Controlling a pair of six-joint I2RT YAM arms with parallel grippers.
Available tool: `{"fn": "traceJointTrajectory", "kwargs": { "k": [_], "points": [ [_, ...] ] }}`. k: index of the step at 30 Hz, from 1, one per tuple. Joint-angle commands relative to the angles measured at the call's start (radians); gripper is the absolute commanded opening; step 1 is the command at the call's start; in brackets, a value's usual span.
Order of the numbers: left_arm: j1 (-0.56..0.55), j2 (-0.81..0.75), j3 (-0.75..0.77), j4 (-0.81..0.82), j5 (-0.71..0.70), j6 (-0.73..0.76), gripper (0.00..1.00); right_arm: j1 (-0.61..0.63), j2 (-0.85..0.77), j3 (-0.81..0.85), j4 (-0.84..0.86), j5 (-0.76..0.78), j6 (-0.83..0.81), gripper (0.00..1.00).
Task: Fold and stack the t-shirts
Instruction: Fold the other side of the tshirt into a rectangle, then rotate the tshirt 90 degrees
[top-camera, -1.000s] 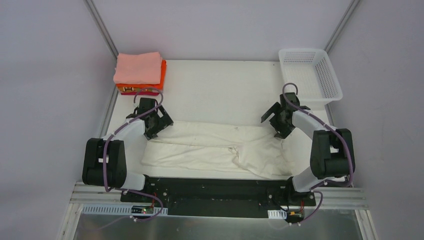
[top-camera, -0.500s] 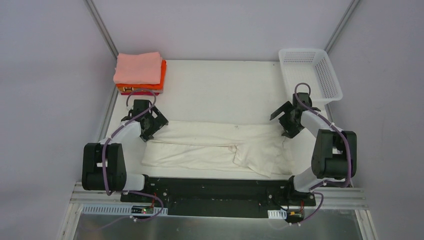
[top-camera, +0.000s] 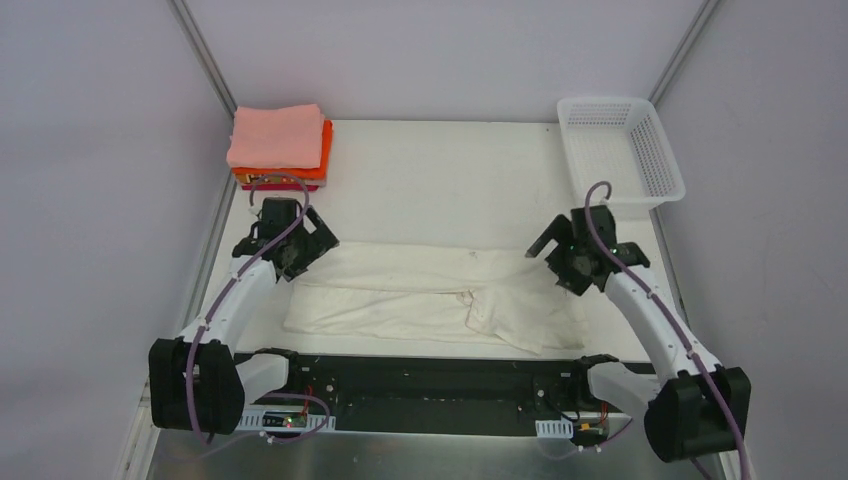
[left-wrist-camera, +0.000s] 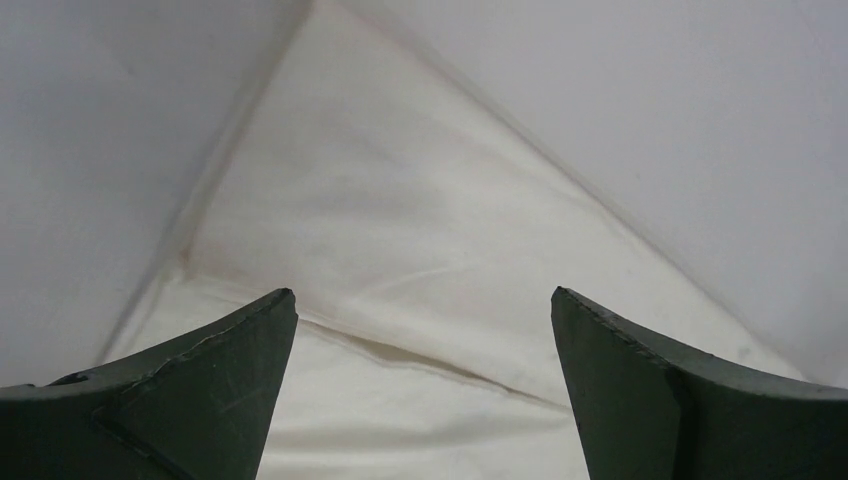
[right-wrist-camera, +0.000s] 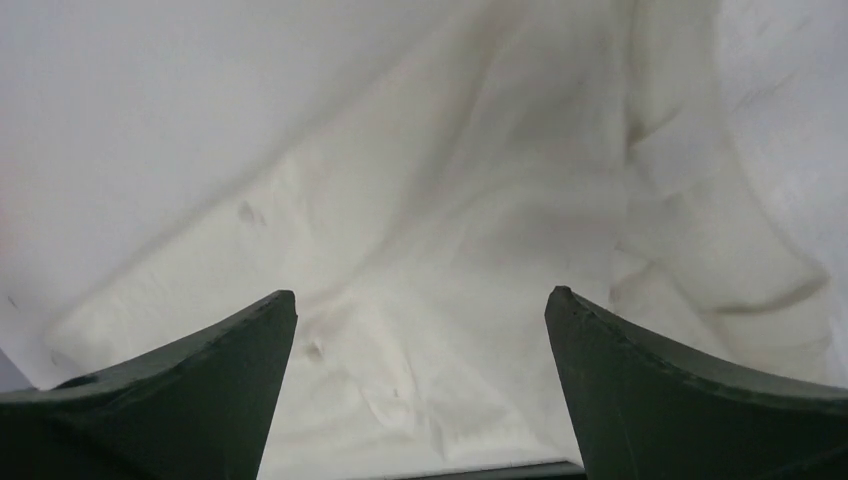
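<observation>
The white table sits between grey walls. In its far left corner is a folded stack: salmon-pink shirt on top, orange shirt beneath, magenta shirt a sliver at the bottom. Just in front, the left gripper has risen, fingers spread wide and empty above the cream-white shirt, which lies in a long band along the near edge. The right gripper, equally wide and empty, has pulled nearer over its rumpled right end. Both elbows have swung back. The basket stands far right.
</observation>
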Motion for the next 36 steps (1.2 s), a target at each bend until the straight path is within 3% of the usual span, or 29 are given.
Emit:
{"fn": "traceJointTrajectory", "kwargs": {
  "k": [1,6,13,16,21,27,32,36],
  "points": [
    [-0.142,0.012,0.035,-0.021,0.087,0.012,0.99,0.192,-0.119,-0.168,-0.15,0.019,0.208,1.0],
    [-0.265,0.078,0.003,0.001,0.065,0.006,0.99,0.249,-0.074,-0.279,-0.008,-0.028,0.304,1.0],
    [-0.275,0.168,-0.065,0.029,0.042,-0.021,0.99,0.219,0.23,-0.155,0.093,0.065,0.243,1.0],
    [-0.282,0.162,-0.098,0.071,0.069,-0.059,0.99,0.144,0.425,-0.068,0.181,0.007,0.194,1.0],
    [-0.309,0.141,-0.124,0.083,0.092,-0.102,0.99,0.123,0.698,0.234,0.208,-0.108,0.1,1.0],
    [-0.422,0.141,-0.116,0.091,0.15,-0.191,0.99,0.115,1.083,0.816,-0.013,-0.163,0.04,1.0],
    [-0.549,0.158,-0.056,0.104,0.107,-0.249,0.99,0.117,1.298,1.171,-0.094,-0.217,0.044,1.0],
    [-0.62,0.24,-0.018,0.148,0.107,-0.278,0.99,0.135,1.481,1.418,-0.052,-0.383,0.092,1.0]
  ]
}}
